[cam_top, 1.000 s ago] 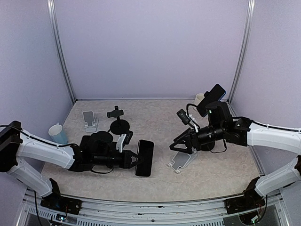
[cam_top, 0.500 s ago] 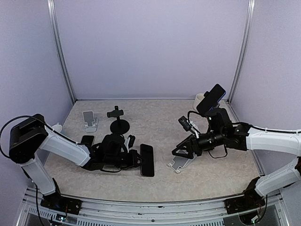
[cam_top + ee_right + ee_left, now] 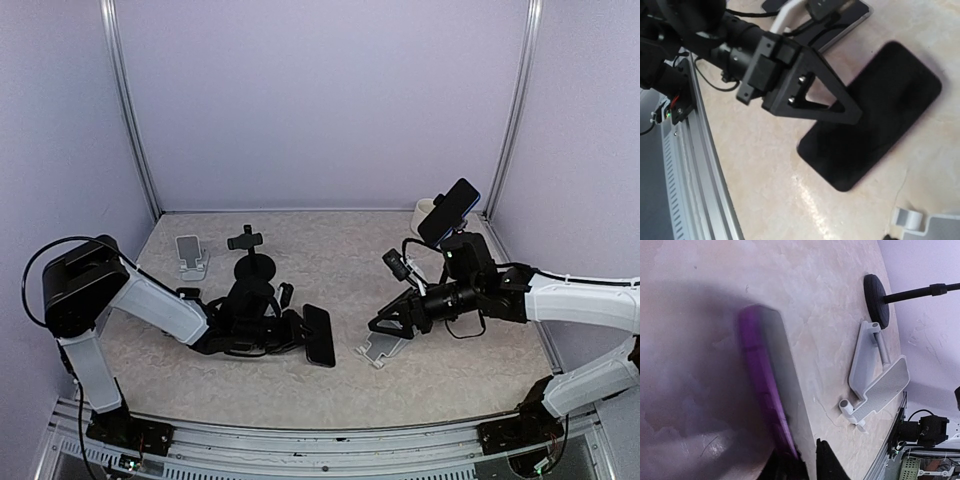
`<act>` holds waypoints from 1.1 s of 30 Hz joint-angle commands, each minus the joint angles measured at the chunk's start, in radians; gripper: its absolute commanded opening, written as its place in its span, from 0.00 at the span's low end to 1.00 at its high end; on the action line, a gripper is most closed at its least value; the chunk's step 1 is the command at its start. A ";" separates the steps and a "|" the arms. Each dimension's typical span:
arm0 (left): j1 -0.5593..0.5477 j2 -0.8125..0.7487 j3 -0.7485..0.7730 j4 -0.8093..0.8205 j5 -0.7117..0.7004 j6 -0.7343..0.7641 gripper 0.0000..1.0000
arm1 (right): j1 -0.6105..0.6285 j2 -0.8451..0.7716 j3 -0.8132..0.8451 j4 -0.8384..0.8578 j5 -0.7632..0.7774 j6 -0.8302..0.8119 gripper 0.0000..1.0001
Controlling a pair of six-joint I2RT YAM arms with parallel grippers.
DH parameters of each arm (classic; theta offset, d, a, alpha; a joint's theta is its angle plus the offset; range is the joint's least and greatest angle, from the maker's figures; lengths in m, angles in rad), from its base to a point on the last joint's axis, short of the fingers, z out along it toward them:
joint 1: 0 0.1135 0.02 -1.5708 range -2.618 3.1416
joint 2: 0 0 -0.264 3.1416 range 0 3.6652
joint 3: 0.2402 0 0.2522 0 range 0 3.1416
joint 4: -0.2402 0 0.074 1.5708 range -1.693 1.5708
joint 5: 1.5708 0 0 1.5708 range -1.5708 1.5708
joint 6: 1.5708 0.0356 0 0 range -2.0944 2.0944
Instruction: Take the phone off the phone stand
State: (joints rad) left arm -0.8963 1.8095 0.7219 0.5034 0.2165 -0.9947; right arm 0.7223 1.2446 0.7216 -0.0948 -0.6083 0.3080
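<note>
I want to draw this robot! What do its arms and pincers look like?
The left arm and right arm are smooth white tubes with chunky black joints. The left pincer and right pincer are black and angular. Thin black cables loop alongside.

Soft, even light across the overhead view, shadows faint. Left wrist view is smeared and dim at lower left, the phone (image 3: 772,390) out of focus. Right wrist view sharp, mild sheen on the table (image 3: 807,202).
</note>
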 commanded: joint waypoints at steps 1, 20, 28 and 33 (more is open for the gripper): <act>0.005 0.031 0.034 -0.048 -0.008 0.006 0.26 | -0.016 -0.019 -0.013 0.004 0.006 -0.003 0.71; -0.166 -0.156 0.121 -0.353 -0.386 0.260 0.99 | -0.048 -0.096 -0.049 0.004 0.045 0.018 0.73; -0.237 -0.114 0.232 -0.330 -0.367 0.463 0.99 | -0.073 -0.215 -0.043 -0.022 0.064 0.021 0.74; -0.271 0.018 0.390 -0.371 -0.336 0.565 0.99 | -0.080 -0.296 -0.032 -0.046 0.074 0.016 0.75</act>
State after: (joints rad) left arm -1.1381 1.7279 1.0012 0.1654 -0.1390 -0.5629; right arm 0.6548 1.0096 0.6796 -0.1165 -0.5507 0.3252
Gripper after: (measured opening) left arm 0.988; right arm 0.745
